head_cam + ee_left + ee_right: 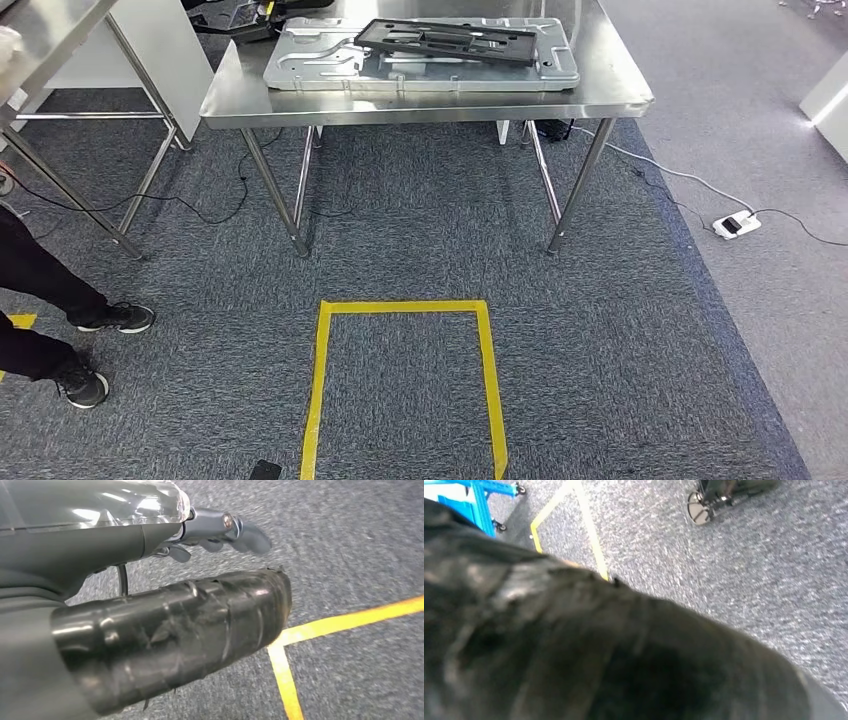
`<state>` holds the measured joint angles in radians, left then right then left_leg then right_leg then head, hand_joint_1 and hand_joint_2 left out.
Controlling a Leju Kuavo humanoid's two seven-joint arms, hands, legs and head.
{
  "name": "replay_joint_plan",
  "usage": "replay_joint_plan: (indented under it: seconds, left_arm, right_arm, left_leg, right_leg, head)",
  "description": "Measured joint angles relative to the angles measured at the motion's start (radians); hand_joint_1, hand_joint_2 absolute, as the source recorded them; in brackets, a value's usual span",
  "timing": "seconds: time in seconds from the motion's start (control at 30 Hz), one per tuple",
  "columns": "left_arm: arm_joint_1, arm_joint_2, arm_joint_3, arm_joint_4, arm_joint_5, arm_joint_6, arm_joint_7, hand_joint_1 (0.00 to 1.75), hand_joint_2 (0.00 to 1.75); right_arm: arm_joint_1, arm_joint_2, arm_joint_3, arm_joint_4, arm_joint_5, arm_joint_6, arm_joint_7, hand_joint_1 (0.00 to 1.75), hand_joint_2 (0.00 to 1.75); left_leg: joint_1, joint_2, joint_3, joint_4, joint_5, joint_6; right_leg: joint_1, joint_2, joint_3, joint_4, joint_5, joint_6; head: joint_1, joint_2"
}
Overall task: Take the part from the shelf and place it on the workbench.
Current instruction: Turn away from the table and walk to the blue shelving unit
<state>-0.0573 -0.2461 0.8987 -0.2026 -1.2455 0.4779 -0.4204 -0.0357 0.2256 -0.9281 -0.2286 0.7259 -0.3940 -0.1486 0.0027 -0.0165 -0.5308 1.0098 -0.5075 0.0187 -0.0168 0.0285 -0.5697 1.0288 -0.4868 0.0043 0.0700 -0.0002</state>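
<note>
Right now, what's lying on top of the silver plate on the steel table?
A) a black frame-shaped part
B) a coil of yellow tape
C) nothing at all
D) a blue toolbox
A: a black frame-shaped part rests flat on the silver plate on the steel table, seen from the head view.

Yellow floor tape (400, 380) — power strip (736, 225)

Ahead, workbench (420, 100) bearing metal plate (310, 60), with frame part (445, 42) lying on top of plate. Second table (50, 40) to left. Taped floor square (322, 370) before workbench. Person's shoes (100, 350) left of square. Power strip (737, 225) right of workbench.
</note>
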Motion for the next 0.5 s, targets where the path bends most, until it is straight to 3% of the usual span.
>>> replay_joint_plan:
  seconds: [0.07,0.1,0.2,0.23,0.27,0.3,0.33,0.4,0.43,0.5]
  left_arm:
    - [0.001,-0.001,0.001,0.0,0.0,0.0,0.0,0.0,0.0]
    - [0.001,-0.002,0.001,0.0,0.0,0.0,0.0,0.0,0.0]
    - [0.001,-0.002,0.001,0.0,0.0,0.0,0.0,0.0,0.0]
    - [0.002,-0.002,0.001,0.0,0.0,0.0,0.0,0.0,0.0]
    - [0.002,-0.002,0.001,0.0,0.0,0.0,0.0,0.0,0.0]
    - [0.002,-0.002,0.001,0.0,0.0,0.0,0.0,0.0,0.0]
    - [0.001,-0.002,0.001,0.0,0.0,0.0,0.0,0.0,0.0]
    - [0.001,-0.002,0.001,0.0,0.0,0.0,0.0,0.0,0.0]
    - [0.001,-0.002,0.002,0.0,0.0,0.0,0.0,0.0,0.0]
    - [0.0,-0.002,0.002,0.0,0.0,0.0,0.0,0.0,0.0]
  right_arm:
    - [0.001,0.0,0.0,0.0,0.0,0.0,0.001,0.0,0.0]
    - [0.001,0.0,0.0,0.0,0.0,0.001,0.001,0.0,0.0]
    - [0.001,-0.001,0.0,0.0,0.001,0.001,0.004,0.0,0.0]
    - [0.001,-0.001,0.0,0.0,0.001,0.001,0.004,0.0,0.0]
    - [0.002,-0.001,0.0,0.0,0.001,0.001,0.005,0.0,0.0]
    - [0.002,-0.001,0.0,0.0,0.002,0.001,0.006,0.0,0.0]
    - [0.002,-0.001,0.0,0.0,0.002,0.001,0.006,0.0,0.0]
    - [0.001,-0.001,0.0,0.0,0.002,0.001,0.006,0.0,0.0]
    - [0.001,-0.001,0.001,0.0,0.002,0.002,0.006,0.0,0.0]
    - [0.0,-0.001,0.001,0.0,0.003,0.002,0.006,0.0,0.0]
  left_leg:
    - [0.004,0.007,0.003,-0.012,0.01,0.014]
    - [0.006,0.012,0.005,-0.019,0.016,0.021]
    - [0.005,0.026,0.003,-0.022,0.019,0.032]
    - [0.005,0.031,0.002,-0.021,0.018,0.033]
    - [0.004,0.036,0.002,-0.019,0.017,0.033]
    - [0.004,0.039,0.003,-0.017,0.015,0.032]
    - [0.004,0.042,0.004,-0.014,0.012,0.03]
    - [0.001,0.049,0.004,-0.004,0.003,0.021]
    - [-0.001,0.052,0.004,0.0,-0.001,0.015]
    - [-0.003,0.058,0.005,0.002,-0.003,0.004]
  right_leg:
    - [0.0,-0.003,-0.004,0.012,-0.011,0.01]
    - [0.001,-0.007,-0.017,0.041,-0.031,0.013]
    - [0.001,-0.015,-0.101,0.219,-0.121,0.017]
    - [0.001,-0.017,-0.122,0.262,-0.132,0.019]
    - [0.001,-0.019,-0.126,0.27,-0.123,0.02]
    - [0.0,-0.022,-0.109,0.237,-0.096,0.021]
    - [0.0,-0.03,-0.076,0.173,-0.059,0.02]
    - [0.003,-0.049,-0.015,0.05,-0.015,0.012]
    - [0.005,-0.054,-0.001,0.018,-0.008,0.008]
    - [0.009,-0.047,0.0,0.007,-0.007,-0.001]
  head:
    - [0.001,0.0]
    - [0.001,0.0]
    - [0.002,0.0]
    - [0.002,0.0]
    - [0.002,0.0]
    - [0.002,0.0]
    - [0.002,0.0]
    - [0.002,0.0]
    - [0.001,0.0]
    - [0.001,0.0]
